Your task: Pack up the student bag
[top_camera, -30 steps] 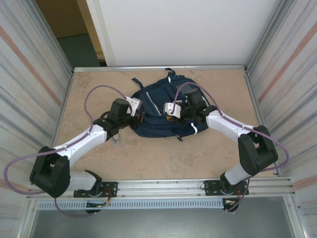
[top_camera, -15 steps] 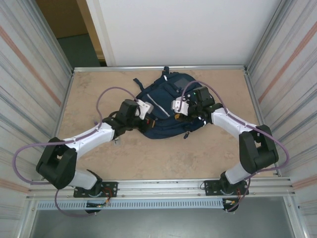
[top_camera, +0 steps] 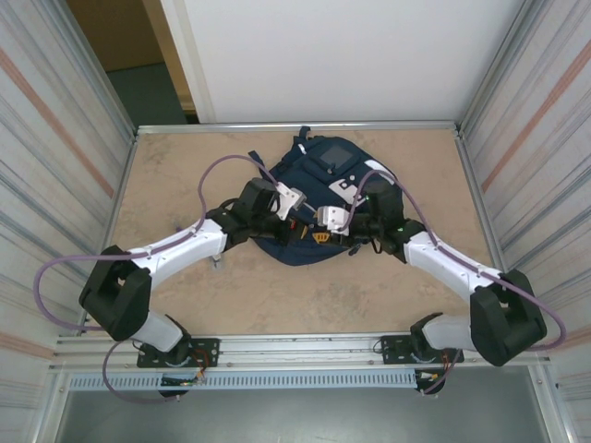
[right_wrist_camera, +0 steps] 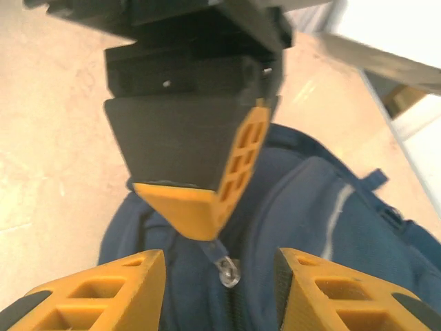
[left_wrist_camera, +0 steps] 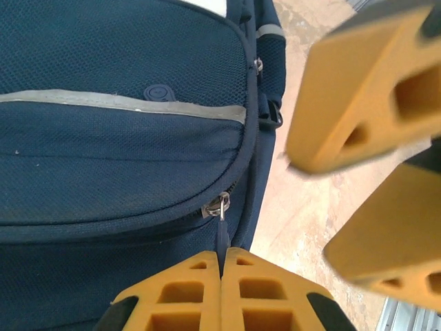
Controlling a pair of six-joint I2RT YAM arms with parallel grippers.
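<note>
The student bag (top_camera: 325, 177), navy with grey stripes, lies at the middle back of the table. My left gripper (left_wrist_camera: 222, 258) is shut on the dark zipper pull (left_wrist_camera: 222, 233) that hangs from the metal slider (left_wrist_camera: 219, 205) at the bag's (left_wrist_camera: 117, 152) edge. From the right wrist, that left gripper (right_wrist_camera: 201, 201) pinches the pull (right_wrist_camera: 219, 249) above the slider ring (right_wrist_camera: 228, 273). My right gripper (right_wrist_camera: 220, 293) stands open astride that zipper, touching nothing. From above, the left gripper (top_camera: 300, 224) and right gripper (top_camera: 320, 236) meet at the bag's near edge.
The tan table (top_camera: 185, 166) is fenced by a metal rim and corrugated walls on both sides. A small grey object (top_camera: 217, 262) lies by the left forearm. The right gripper's orange fingers (left_wrist_camera: 365, 89) loom close on the right in the left wrist view.
The bag has stayed in about the same place. The left arm moved inward, still holding the pull. The right gripper has opened and swung to the bag's near edge.
</note>
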